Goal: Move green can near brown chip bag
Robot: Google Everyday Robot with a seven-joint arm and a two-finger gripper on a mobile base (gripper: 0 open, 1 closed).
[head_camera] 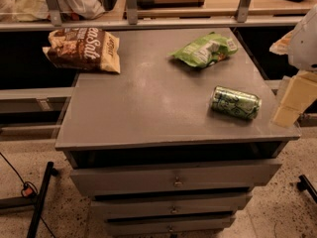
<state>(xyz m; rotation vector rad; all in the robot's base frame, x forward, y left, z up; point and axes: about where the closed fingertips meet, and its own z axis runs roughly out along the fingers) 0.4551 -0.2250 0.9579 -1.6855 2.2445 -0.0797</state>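
Note:
The green can (236, 103) lies on its side at the right of the grey cabinet top (148, 108). The brown chip bag (81, 48), with white lettering and a cream end panel, lies at the back left corner, far from the can. My gripper (287, 112) hangs at the right edge of the view, just right of the can and level with the cabinet's right edge. It is not touching the can. The white arm (304, 41) rises above it.
A light green chip bag (204, 50) lies at the back right of the top, behind the can. Drawers (173, 180) stick out slightly below the front edge. A shelf with metal posts (131, 4) runs along the back. A black stand leg (39, 197) is on the floor at the left.

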